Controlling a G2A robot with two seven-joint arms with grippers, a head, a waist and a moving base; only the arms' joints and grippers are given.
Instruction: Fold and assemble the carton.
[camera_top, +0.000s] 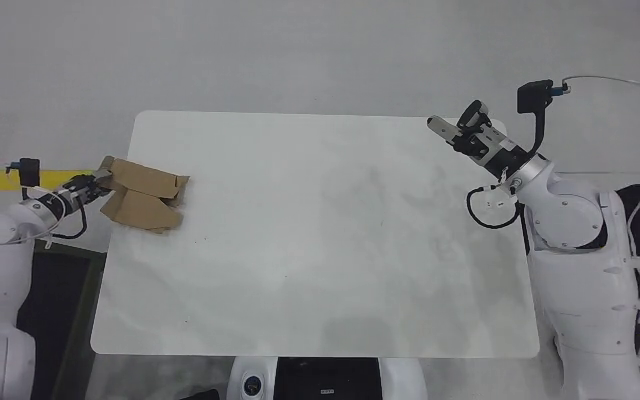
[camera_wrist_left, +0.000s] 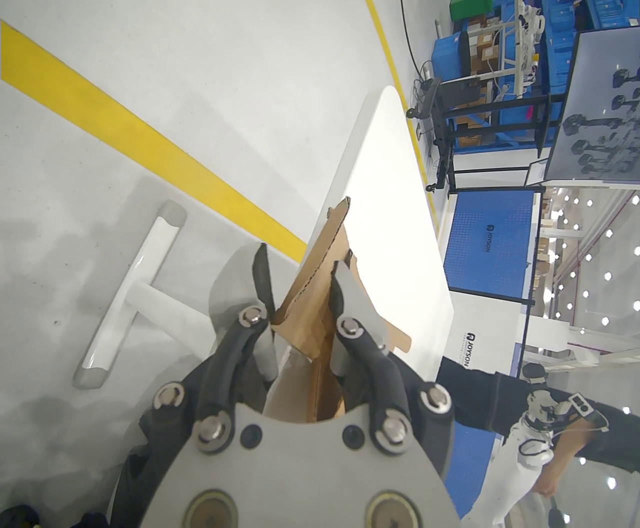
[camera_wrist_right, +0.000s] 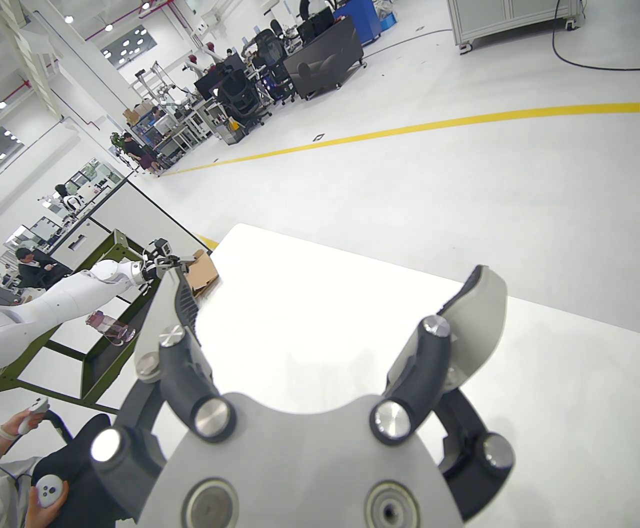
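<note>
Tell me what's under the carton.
The carton rests at the table's left edge, with its outer end held in the left gripper. White tabletop shows to the right of it. Anything directly beneath the cardboard is covered and cannot be seen.

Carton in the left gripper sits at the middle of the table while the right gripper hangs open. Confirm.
Not the middle: the carton in the left gripper sits at the edge of the table by the left arm, as the top view shows. The right gripper hangs open.
</note>
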